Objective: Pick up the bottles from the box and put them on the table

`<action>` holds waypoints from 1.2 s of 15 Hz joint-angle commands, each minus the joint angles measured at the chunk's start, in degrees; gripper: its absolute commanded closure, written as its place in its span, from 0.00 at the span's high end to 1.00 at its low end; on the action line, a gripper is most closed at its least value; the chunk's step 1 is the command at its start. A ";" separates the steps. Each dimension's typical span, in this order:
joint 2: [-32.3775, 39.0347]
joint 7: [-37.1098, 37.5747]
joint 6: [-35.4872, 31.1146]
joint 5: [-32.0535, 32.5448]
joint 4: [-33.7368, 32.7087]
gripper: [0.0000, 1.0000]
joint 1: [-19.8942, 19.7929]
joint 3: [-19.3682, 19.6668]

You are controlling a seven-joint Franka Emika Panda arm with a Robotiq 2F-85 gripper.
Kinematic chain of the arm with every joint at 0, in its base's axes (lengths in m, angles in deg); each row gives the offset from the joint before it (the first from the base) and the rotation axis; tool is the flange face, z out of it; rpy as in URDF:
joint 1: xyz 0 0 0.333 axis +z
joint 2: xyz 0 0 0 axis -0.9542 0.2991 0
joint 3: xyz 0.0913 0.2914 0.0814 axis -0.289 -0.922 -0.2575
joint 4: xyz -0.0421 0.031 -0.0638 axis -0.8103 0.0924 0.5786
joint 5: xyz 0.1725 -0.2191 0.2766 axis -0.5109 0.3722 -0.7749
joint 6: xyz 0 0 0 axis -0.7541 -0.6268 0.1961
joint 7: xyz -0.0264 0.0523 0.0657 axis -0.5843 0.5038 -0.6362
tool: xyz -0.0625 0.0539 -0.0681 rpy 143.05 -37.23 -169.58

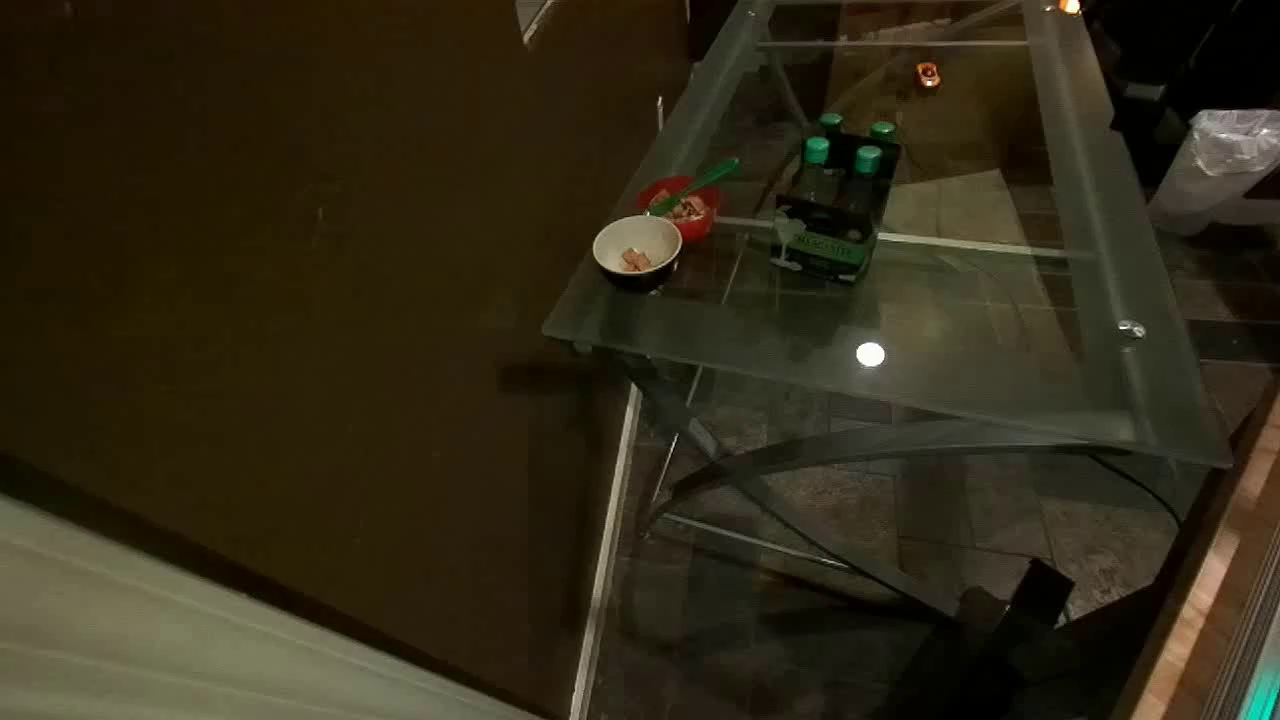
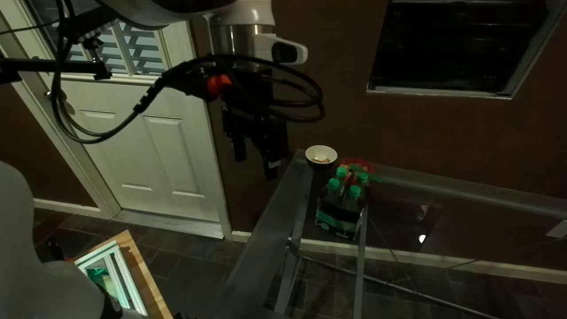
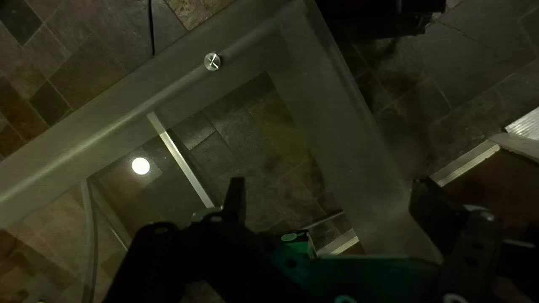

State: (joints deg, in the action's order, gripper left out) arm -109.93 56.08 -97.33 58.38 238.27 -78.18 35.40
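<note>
Tool (image 2: 255, 164), spread wide and empty, hangs apart from the short edge of the table (image 2: 269, 232); inside that edge, near a corner, four bottles (image 2: 354, 192) stand in the box (image 2: 337, 220): all lifting and placing seemingly remain.

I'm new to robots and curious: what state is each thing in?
Tool: open, holding nothing.
Box: standing on the table.
Bottles: capped, upright in the box.
White bowl: holding pinkish pieces.
Red bowl: holding pinkish pieces.
Green utensil: resting in the red bowl.
Bin: lined with bag.
Door: looks shut.
</note>
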 commanded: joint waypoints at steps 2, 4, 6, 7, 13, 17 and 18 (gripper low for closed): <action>0.03 0.34 0.18 0.35 -0.10 1.00 0.74 0.63; 1.32 1.63 0.05 0.30 -0.81 1.00 0.22 0.52; 4.95 7.75 -3.90 -0.48 -2.11 1.00 -1.81 0.81; 6.42 9.92 -5.85 -0.48 -2.46 1.00 -2.47 1.12; 19.37 23.10 -21.29 -1.31 -5.13 1.00 -6.94 2.93; 26.58 36.30 -27.88 -1.26 -8.29 1.00 -7.03 1.88; 28.18 39.84 -28.27 -0.85 -9.74 1.00 -6.78 1.85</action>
State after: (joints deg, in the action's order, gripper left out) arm -87.18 86.94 -123.82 57.96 233.02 -85.01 38.11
